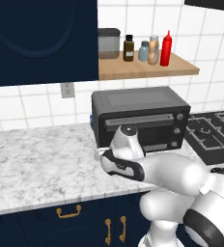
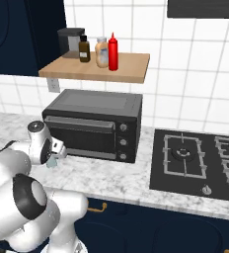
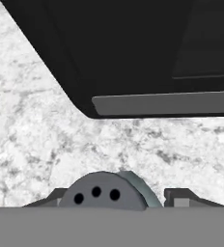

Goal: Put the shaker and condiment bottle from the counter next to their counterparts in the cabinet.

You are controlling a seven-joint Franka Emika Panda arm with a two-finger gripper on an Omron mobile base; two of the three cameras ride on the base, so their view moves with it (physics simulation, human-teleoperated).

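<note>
The small pale blue-grey shaker (image 3: pixel 104 193) sits between my fingertips, its grey cap with three holes facing the hand camera. My gripper (image 3: pixel 116 198) is shut on it, low over the marble counter (image 1: pixel 36 164) in front of the black toaster oven. From the right base view the shaker (image 2: pixel 51 162) peeks out under the gripper (image 2: pixel 55 157). The red condiment bottle (image 1: pixel 166 48) (image 2: pixel 113 52) stands upright on the wooden shelf (image 1: pixel 147 70), right beside the tan bottle (image 1: pixel 154 50) and the matching shaker (image 1: pixel 144 51).
The toaster oven (image 1: pixel 140 118) stands on the counter directly under the shelf. A dark brown bottle (image 1: pixel 129 48) and a grey canister (image 1: pixel 108 43) stand further left on the shelf, by the navy wall cupboard (image 1: pixel 41 38). A gas hob (image 2: pixel 200 163) lies to the right.
</note>
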